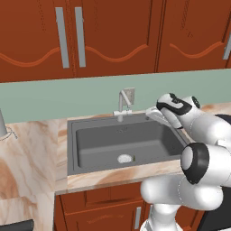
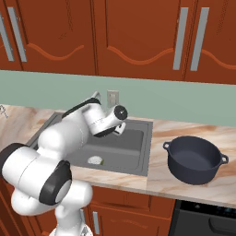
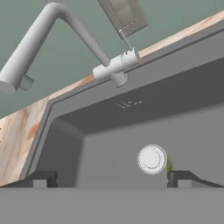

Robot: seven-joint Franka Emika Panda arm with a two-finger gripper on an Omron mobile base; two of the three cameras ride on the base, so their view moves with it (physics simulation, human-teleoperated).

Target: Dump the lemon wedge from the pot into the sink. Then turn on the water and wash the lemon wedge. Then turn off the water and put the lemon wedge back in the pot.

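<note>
I have the sink in front of me, a dark grey basin set in the marble counter, and the arm is reaching over its right rim. On the hand view the two finger tips sit far apart at the bottom corners, so the gripper is wide open and holding nothing.

The pot stands upright on the counter to the right of the sink, well apart from the basin, and it looks empty to me. So I judge the dump as done and the water as the step in hand.

The faucet is at the back rim, its spout swung out to one side and its lever at the base. My worry is that coming at that lever with jaws this wide could knock the spout instead, or push the lever the wrong way and leave the water off.

The drain is on the basin floor, and the lemon wedge lies just beside it, a thin green sliver. A stream could push it onto the drain, and so small a thing could slip between the fingers at pickup.
</note>
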